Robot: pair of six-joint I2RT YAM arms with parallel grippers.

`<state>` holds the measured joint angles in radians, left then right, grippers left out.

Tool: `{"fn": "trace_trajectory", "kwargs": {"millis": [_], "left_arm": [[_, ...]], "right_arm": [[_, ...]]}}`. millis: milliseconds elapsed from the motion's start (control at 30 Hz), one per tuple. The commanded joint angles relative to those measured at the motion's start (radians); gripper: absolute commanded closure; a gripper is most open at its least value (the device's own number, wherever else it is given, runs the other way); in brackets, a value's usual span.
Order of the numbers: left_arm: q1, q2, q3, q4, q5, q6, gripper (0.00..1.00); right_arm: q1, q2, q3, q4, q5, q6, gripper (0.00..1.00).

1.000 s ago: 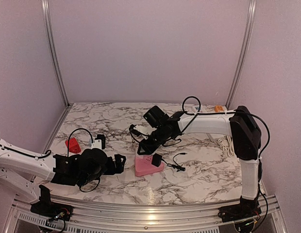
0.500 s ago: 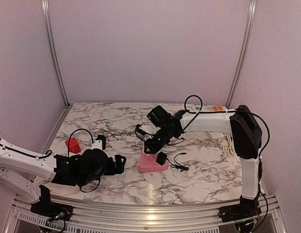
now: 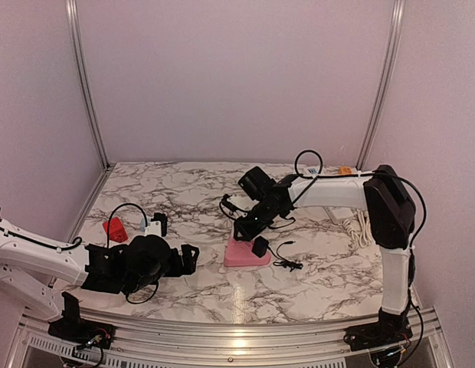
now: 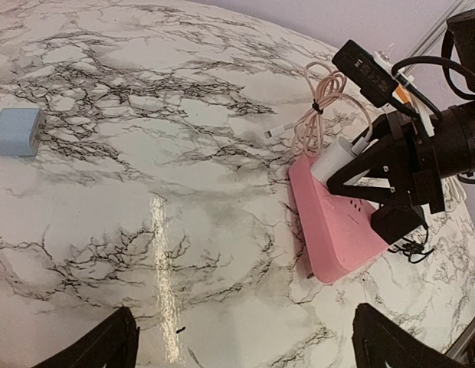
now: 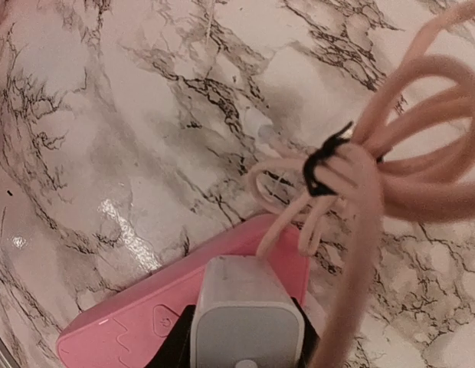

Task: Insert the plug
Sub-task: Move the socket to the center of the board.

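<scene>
Plug [image 5: 244, 307] pinched in the right tool [image 5: 245, 351], tilted over the pink power strip [image 4: 337, 230]'s end; left tool [image 4: 245, 341] spread

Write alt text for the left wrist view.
Jaws of the right arm hold a white charger, tilted, at the far end of a pink power strip. A coiled pink cable lies behind; a blue adapter sits far left.

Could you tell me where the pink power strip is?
Top view: the flat pink power strip lies near the centre of the marble-patterned table, under the right gripper.
</scene>
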<state>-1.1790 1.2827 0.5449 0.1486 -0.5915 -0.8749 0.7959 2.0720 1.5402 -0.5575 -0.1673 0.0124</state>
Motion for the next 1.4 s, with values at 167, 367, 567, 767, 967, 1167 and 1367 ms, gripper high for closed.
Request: {"fn": "trace_trajectory", "kwargs": {"millis": [167, 367, 567, 767, 967, 1167, 1367], "left_arm": [[0.002, 0.007, -0.023, 0.007, -0.001, -0.015, 0.01], [0.004, -0.017, -0.013, -0.051, -0.032, -0.018, 0.01], [0.036, -0.098, 0.007, -0.209, -0.09, -0.07, 0.01], [0.103, -0.247, -0.011, -0.427, -0.123, -0.148, 0.01], [0.212, -0.473, -0.096, -0.627, -0.174, -0.23, 0.01], [0.429, -0.593, -0.128, -0.67, -0.146, -0.145, 0.01], [0.702, -0.517, -0.099, -0.586, 0.004, -0.015, 0.01]], "right_arm": [[-0.022, -0.049, -0.048, 0.015, 0.023, 0.042, 0.68], [-0.022, -0.099, -0.059, 0.001, 0.029, 0.047, 0.6], [-0.023, -0.152, -0.076, -0.006, 0.058, 0.047, 0.55], [-0.023, -0.213, -0.116, -0.019, 0.05, 0.034, 0.54], [-0.023, -0.266, -0.186, 0.015, 0.034, 0.038, 0.55], [-0.023, -0.3, -0.229, 0.053, 0.012, 0.057, 0.56], [-0.022, -0.325, -0.244, 0.067, 0.007, 0.065, 0.56]]}}
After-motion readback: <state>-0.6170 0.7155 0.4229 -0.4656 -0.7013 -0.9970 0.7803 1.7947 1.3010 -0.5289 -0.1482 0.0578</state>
